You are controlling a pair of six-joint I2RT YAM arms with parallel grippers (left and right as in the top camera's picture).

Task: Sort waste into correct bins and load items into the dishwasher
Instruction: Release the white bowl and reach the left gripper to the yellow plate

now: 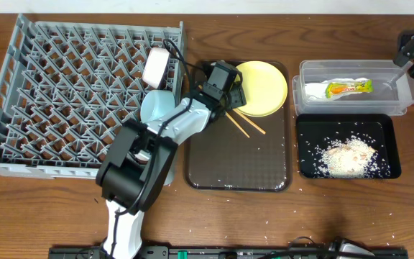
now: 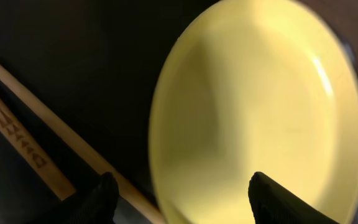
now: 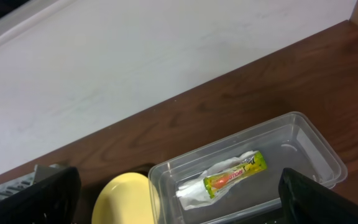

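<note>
There were two thin wooden chopsticks [image 1: 246,127], one light blue bowl [image 1: 157,108], one white bowl [image 1: 157,66], one round yellow plate [image 1: 264,86], one grey plastic dish rack [image 1: 63,86], one dark brown serving tray [image 1: 239,162], one clear plastic tub [image 1: 401,97], one glossy black tray [image 1: 307,144] and one crumpled printed wrapper [image 1: 347,88].

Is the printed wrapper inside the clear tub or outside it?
Inside. The wrapper lies on the clear tub floor, within its walls, in both views.

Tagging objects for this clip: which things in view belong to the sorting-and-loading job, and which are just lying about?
Belongs to the job:
yellow plate, chopsticks, light blue bowl, white bowl, grey dish rack, dark brown serving tray, clear tub holding the wrapper, black tray holding the rice scraps.

Just lying about:
black cables at the front edge.
</note>
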